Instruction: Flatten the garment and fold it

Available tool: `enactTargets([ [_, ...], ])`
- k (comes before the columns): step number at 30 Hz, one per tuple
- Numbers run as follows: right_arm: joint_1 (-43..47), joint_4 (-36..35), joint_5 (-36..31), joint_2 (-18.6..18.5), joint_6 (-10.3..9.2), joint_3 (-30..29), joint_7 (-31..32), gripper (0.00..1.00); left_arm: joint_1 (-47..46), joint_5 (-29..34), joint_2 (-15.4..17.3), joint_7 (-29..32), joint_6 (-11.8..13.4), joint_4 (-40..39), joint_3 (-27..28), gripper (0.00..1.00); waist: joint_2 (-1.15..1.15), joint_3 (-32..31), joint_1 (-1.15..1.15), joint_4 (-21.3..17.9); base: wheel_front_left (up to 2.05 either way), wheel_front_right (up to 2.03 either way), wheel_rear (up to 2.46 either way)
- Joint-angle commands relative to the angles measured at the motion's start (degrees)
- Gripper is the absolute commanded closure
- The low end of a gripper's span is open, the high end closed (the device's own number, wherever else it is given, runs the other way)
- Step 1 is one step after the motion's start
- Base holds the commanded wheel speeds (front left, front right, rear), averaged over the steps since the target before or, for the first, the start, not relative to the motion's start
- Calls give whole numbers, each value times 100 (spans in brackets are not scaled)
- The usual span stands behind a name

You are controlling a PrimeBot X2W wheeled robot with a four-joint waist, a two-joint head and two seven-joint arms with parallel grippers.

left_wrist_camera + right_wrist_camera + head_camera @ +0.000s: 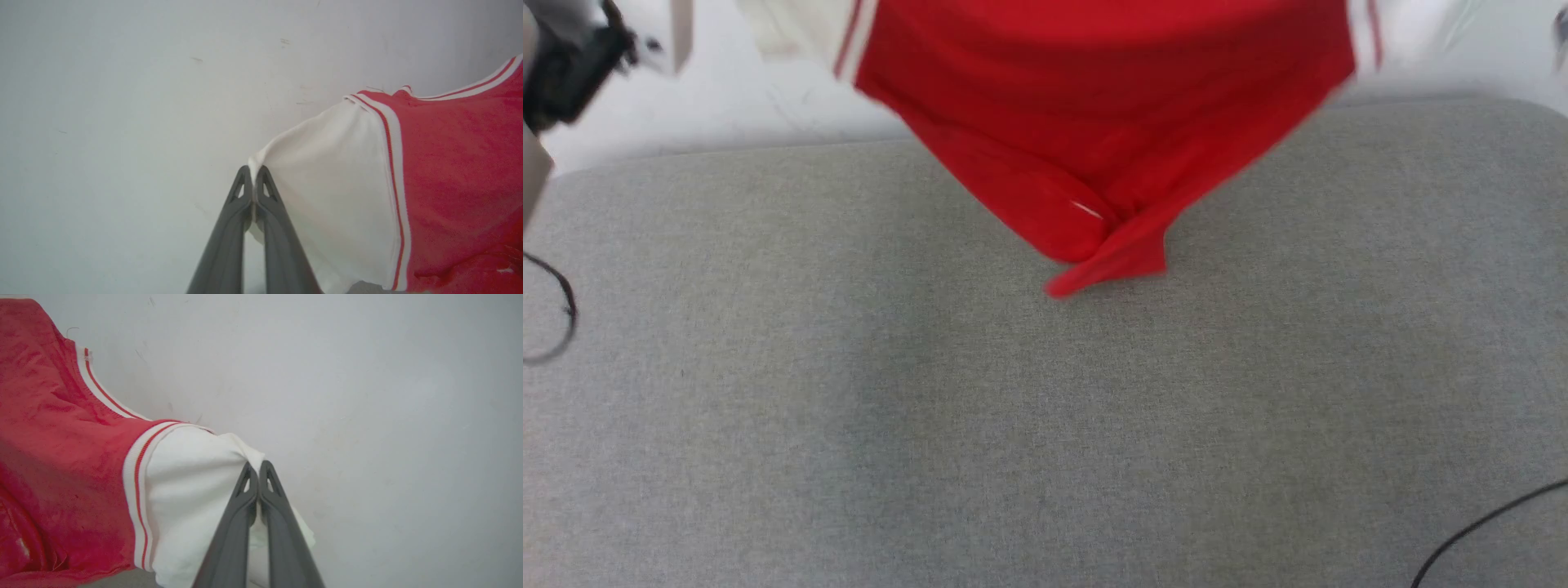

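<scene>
The red garment (pixel 1094 122) hangs stretched in the air over the far edge of the grey surface, its lower tip (pixel 1107 269) drooping to a crumpled point that touches or nearly touches the cloth. My left gripper (pixel 254 171) is shut on the edge of one white sleeve (pixel 327 196). My right gripper (pixel 256 467) is shut on the edge of the other white sleeve (pixel 192 498). Striped trim (pixel 392 171) runs between sleeve and red body. The lettering is hidden. In the head view the shirt is blurred by motion.
A grey fabric-covered surface (pixel 1013 425) spreads across the foreground, with a white wall (pixel 727 98) behind it. A black cable (pixel 556 310) loops at the left edge, another cable (pixel 1486 523) crosses the lower right corner. Part of my left arm (pixel 564 65) shows top left.
</scene>
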Motion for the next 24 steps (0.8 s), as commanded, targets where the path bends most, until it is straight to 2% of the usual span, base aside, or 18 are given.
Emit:
enactTargets([
  [1, -216, 145, -231, 133, -5, -183, -100, 100, -202, 109, -50, -249, 98, 39, 89, 100, 0, -9, 1, 9, 0, 0, 0],
  [9, -963, 740, -1230, 703, -5, -893, -228, 100, -967, 442, -313, -855, 318, 301, 221, 100, 0, 134, 1, 33, 0, 0, 0],
  [16, -1697, 1166, -2022, 1083, -5, -1195, -175, 100, -1731, 710, -574, -1329, 534, 698, 325, 100, 0, 687, 1, 41, 0, 0, 0],
  [24, -2498, 1731, -2761, 1331, -5, -1722, -342, 100, -2552, 940, -553, -1822, 820, 1146, 519, 100, 0, 1426, 1, 18, 0, 0, 0],
])
